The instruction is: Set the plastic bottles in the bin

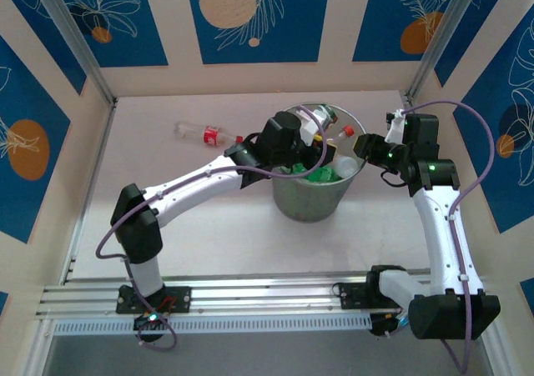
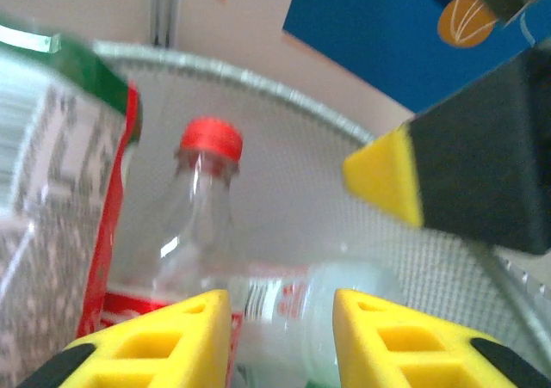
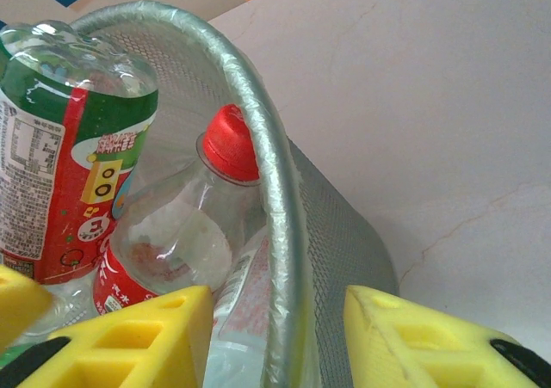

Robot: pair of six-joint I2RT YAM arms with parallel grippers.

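- Watching L gripper (image 2: 280,336) over bin (image 1: 310,203): jaws part open, we can't tell if anything's pinched.
- R gripper (image 3: 277,328) jaws straddle bin rim; grip unclear.
- Bottles (image 2: 207,199) in bin; stray bottle (image 1: 203,132) on table (image 1: 217,234), far-left.

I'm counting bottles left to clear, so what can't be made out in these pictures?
Bin: top view, the left arm covers part of its opening; bottles inside cannot be counted.
Green-and-red-labelled bottle: left wrist view, blurred and cut by the left edge; print unreadable.
Bottle on the table: top view, too small to read its label.
Right gripper: right wrist view, fingers straddle the bin rim; whether they touch it is unclear.
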